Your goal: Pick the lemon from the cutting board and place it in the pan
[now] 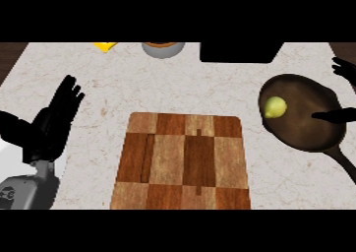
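Placement step, judged nearly complete. The lemon [275, 107] is lying in the pan [311, 138], toward its 9 o'clock rim. The right hand [339, 116], at the pan's 3 o'clock, is spreading its fingers and grasping nothing. The left hand [54, 118] is resting open at 9 o'clock. The next move calls for lifting the right hand clear without nudging the pan.

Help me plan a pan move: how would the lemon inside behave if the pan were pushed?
The lemon looks rounded, so it would probably roll. It sits near the left rim of the pan, which would likely stop it. Being small beside the pan, it is probably light.
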`<control>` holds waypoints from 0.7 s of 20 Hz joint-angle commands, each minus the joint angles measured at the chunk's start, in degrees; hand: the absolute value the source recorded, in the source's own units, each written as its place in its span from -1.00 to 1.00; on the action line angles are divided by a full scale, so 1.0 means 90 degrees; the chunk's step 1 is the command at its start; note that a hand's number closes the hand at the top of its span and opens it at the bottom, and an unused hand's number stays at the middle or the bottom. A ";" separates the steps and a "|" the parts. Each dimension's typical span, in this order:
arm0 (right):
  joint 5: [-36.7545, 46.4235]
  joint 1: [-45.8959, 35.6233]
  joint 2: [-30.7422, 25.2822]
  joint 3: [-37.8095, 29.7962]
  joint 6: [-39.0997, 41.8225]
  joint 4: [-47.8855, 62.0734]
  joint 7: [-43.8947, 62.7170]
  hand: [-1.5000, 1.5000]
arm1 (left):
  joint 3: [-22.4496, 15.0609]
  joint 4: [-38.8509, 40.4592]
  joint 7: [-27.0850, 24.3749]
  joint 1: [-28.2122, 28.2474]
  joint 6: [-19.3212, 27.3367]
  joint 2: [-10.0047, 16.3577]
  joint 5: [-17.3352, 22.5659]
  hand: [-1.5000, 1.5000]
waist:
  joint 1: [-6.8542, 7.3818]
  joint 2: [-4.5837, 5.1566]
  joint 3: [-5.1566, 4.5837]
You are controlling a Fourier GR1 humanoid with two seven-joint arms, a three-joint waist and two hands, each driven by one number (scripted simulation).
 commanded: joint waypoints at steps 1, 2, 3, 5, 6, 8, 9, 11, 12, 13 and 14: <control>-0.0727 0.0030 -0.0585 -0.0694 0.1181 0.0380 -0.0231 -1.00 | 0.0092 -0.0093 -0.0002 0.0169 -0.0192 0.0147 0.0089 0.00 | 0.0029 0.0008 0.0006; -0.0757 0.0225 -0.0780 -0.0707 0.1483 0.0398 -0.0404 -1.00 | 0.0052 -0.0082 0.0139 -0.0067 0.0017 0.0000 0.0023 0.00 | -0.0066 -0.0011 0.0002; -0.0839 0.0324 -0.0910 -0.0789 0.1742 0.0466 -0.0587 -1.00 | -0.0058 -0.0021 -0.0021 -0.0041 0.0123 -0.0151 -0.0111 0.00 | -0.0057 0.0005 0.0005; -0.0912 0.0640 -0.1194 -0.0864 0.2307 0.0613 -0.0982 -1.00 | 0.0023 -0.0198 0.0237 -0.0053 0.0061 -0.0014 -0.0014 0.00 | 0.0004 0.0021 0.0016; -0.0972 0.0641 -0.1317 -0.0890 0.2691 0.0586 -0.1028 -1.00 | 0.0002 0.0180 0.0120 -0.0334 0.0117 -0.0068 -0.0159 0.00 | -0.0099 0.0010 0.0006; -0.1047 0.0854 -0.1634 -0.0941 0.3391 0.0693 -0.1174 -1.00 | 0.0149 0.0030 0.0089 -0.0135 0.0014 0.0005 0.0016 0.00 | -0.0032 0.0026 0.0020; -0.1089 0.1192 -0.1524 -0.0951 0.3520 0.0673 -0.1511 -1.00 | 0.0075 -0.0023 -0.0161 0.0191 -0.0037 -0.0039 -0.0049 0.00 | -0.0055 0.0005 0.0019; -0.1035 0.1118 -0.1861 -0.0846 0.3998 0.0537 -0.1380 -1.00 | 0.0244 0.0096 0.0025 -0.0091 -0.0091 0.0109 0.0045 0.00 | -0.0070 0.0005 0.0016; -0.1062 0.1311 -0.1967 -0.0856 0.4032 0.0448 -0.1572 -1.00 | 0.0016 0.0169 -0.0187 0.0182 0.0036 -0.0148 -0.0138 0.00 | -0.0108 -0.0006 0.0014; -0.1108 0.1296 -0.2048 -0.0900 0.4006 0.0495 -0.1426 -1.00 | 0.0122 -0.0161 0.0308 -0.0208 -0.0006 0.0077 0.0000 0.00 | -0.0050 0.0001 0.0030; -0.1132 0.1384 -0.1854 -0.0902 0.3855 0.0447 -0.1557 -1.00 | 0.0137 0.0143 0.0008 -0.0077 -0.0077 -0.0056 0.0047 0.00 | -0.0054 0.0022 0.0025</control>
